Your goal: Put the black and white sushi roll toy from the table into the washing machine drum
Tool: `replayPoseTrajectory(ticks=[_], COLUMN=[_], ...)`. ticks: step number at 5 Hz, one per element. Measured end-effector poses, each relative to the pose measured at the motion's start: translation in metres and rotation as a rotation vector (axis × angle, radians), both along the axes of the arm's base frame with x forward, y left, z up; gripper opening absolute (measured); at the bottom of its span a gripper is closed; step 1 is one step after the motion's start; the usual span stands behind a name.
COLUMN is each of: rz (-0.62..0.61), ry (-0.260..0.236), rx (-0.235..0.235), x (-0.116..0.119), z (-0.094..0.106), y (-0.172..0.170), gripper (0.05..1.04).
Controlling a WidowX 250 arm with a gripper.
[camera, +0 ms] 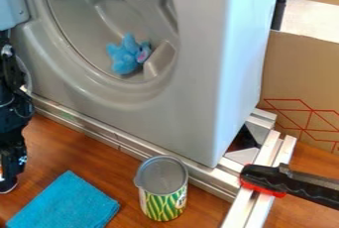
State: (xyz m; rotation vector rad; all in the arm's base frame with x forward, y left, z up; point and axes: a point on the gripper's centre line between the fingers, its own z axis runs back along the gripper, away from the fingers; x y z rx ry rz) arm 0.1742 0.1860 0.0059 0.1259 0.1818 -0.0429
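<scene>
Blue cloth (65,204) toward the near-left corner of the bench (109,170) suits a shallow edge pinch, though whether the nearby gripper (9,181) is spread cannot be told.

Flat blue cloth (66,203) on wooden table (100,161)

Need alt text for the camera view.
A blue plush toy sits in the round recess of a gray molded shell beside metal rails. In front, on a wood-look table, a blue cloth lies left of an upright can; a black robot arm is at the left edge, a black-and-red clamp at right.
</scene>
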Motion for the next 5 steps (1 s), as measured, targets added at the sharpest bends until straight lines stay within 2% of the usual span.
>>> replayPoseTrajectory(ticks=[1, 2, 3, 4, 5], rz=[0.037, 0.017, 0.040, 0.032, 0.053], ry=[-0.001, 0.035, 0.045, 0.037, 0.012], rx=[0.007, -0.043, -0.072, -0.092, -0.112], x=[-0.002, -0.004, -0.011, -0.012, -0.014], z=[0.000, -0.015, -0.021, -0.022, -0.021], y=[0.007, 0.002, 0.005, 0.008, 0.012], gripper=[0.999, 0.999, 0.999, 0.959, 0.698])
